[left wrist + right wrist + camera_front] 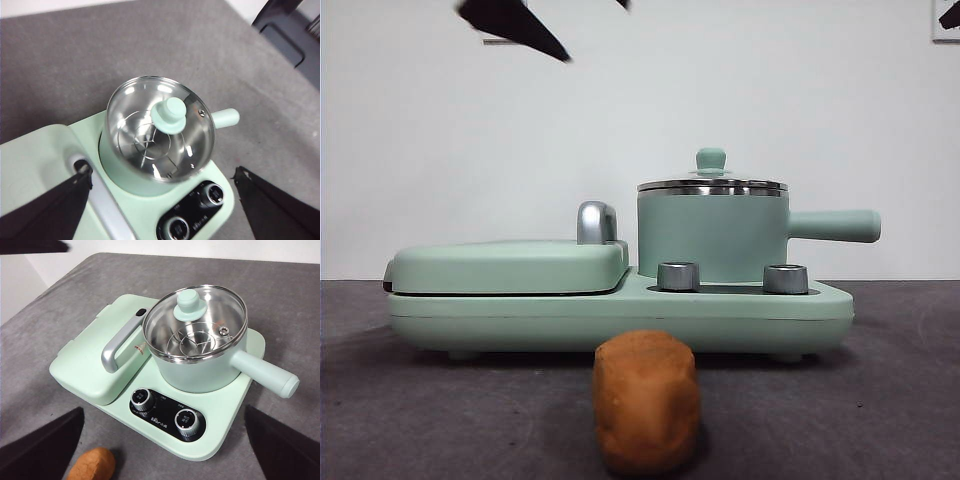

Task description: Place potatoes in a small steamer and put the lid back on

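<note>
Potato waits on the table, lid sits on the pot

Potato [646, 402] lies on the grey table [880, 400] at the near side, in front of the mint-green cooker base [620, 315] and apart from it. In the right wrist view only its rounded orange-brown end shows at the picture's edge. Nothing holds it.

On the right half of the base stands the small steamer [712, 235], its straight side handle [834, 225] pointing right. The glass lid [195, 322] rests on the pot's steel rim, its green knob [710, 159] upright on top. Through the glass a steel rack shows inside the pot; no potato is in it. Two silver dials [678, 276] sit on the base at the near side of the pot.

On the left half lies the flat grill plate [508, 266], closed, with its chrome handle [596, 222] rising beside the pot.

The left gripper [162, 200] hangs above the pot, jaws spread wide apart and grasping nothing, with the lid's knob in sight between them. The right gripper [162, 440] hangs above the near side of the cooker, jaws likewise spread wide and released. In the front view only black tips show along the top edge.
</note>
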